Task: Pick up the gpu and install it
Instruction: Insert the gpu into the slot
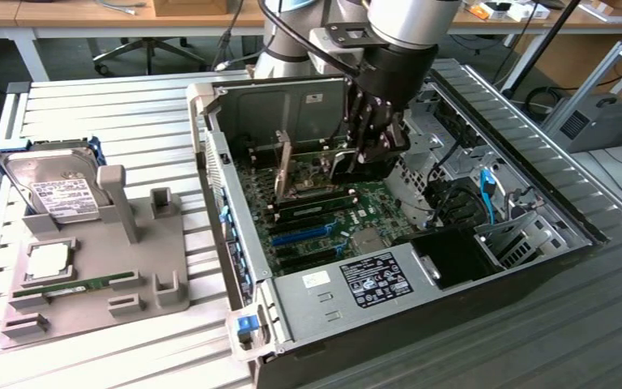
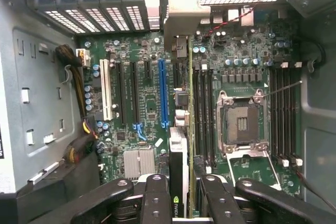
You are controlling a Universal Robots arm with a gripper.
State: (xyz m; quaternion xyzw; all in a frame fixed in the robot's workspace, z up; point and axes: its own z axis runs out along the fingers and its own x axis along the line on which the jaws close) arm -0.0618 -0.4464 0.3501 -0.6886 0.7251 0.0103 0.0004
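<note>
Your claw (image 2: 184, 205) is part-way closed, its two fingers (image 2: 157, 198) clamped on either face of the gpu (image 2: 178, 156), so the card is in your grip and stands on edge straight out ahead of the fingertips. Its silver bracket (image 2: 181, 11) is at the end farthest from the claw, clear of the slotted rear wall of the computer case (image 1: 279, 105). Seen from the wrist, the card hangs over the motherboard (image 2: 147, 103), with the long blue slot (image 2: 163, 93) just beside it on one side and the open CPU socket (image 2: 241, 121) well off on the other. A small green logo (image 2: 176, 201) sits on the card's edge right between your fingers; I cannot read any lettering on it. In the exterior view, the black label (image 1: 371, 282) on the case below the claw (image 1: 368, 158) and the white label on the hard drive (image 1: 57, 190), far off toward the exterior view's left, carry print too small to read.
</note>
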